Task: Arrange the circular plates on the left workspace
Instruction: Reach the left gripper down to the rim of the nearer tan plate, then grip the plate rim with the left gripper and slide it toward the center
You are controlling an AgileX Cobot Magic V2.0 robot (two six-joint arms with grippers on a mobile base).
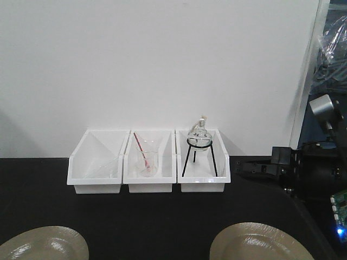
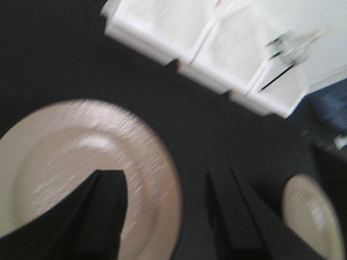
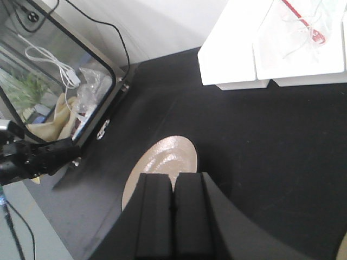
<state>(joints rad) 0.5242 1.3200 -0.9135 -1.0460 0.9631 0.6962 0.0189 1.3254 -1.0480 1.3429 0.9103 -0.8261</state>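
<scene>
On the black countertop (image 1: 162, 216), before three white bins (image 1: 149, 162), a left plate (image 1: 43, 244) and right plate (image 1: 260, 242) lie well apart; the left gripper (image 2: 165, 181) gapes wide above the left plate, and the right gripper (image 3: 173, 181) is pinched together, empty.

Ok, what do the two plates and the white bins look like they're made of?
The left plate and right plate look like glazed ceramic or stoneware: beige, glossy, with bright glare streaks on the face; melamine can't be ruled out. The white bins look like moulded plastic: smooth, uniform, thin-walled, with a dull sheen.
</scene>
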